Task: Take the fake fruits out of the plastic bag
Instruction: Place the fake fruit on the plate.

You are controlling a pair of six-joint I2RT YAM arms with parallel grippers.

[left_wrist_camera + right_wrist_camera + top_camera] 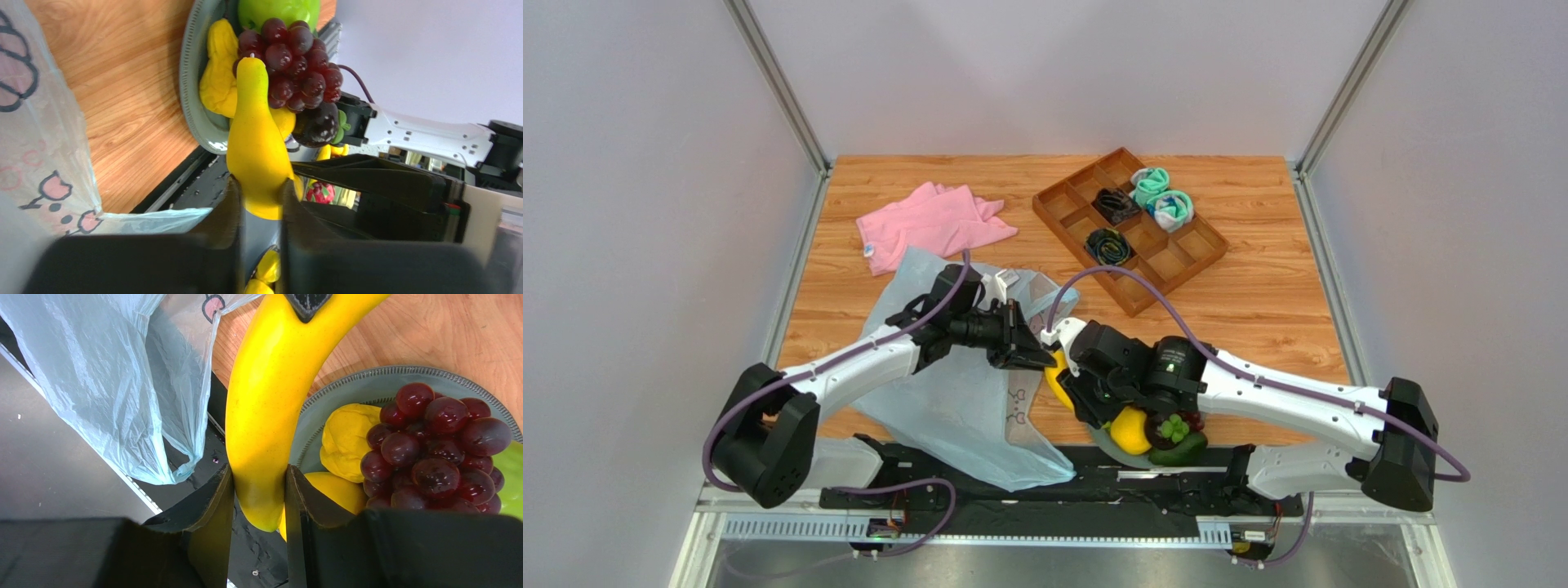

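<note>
Your left hand (pixel 261 187) and right hand (pixel 259 478) both clamp the banana (pixel 270 386), so open one fully before lowering it onto the plate (pixel 368 386) at the bench's (pixel 1284 282) near edge.

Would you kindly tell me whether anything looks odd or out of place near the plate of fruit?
Yes. The one banana appears to be held twice at once: the left gripper and the right gripper each pinch it beside the grey plate. Until one lets go, it cannot be set down with the grapes.
</note>
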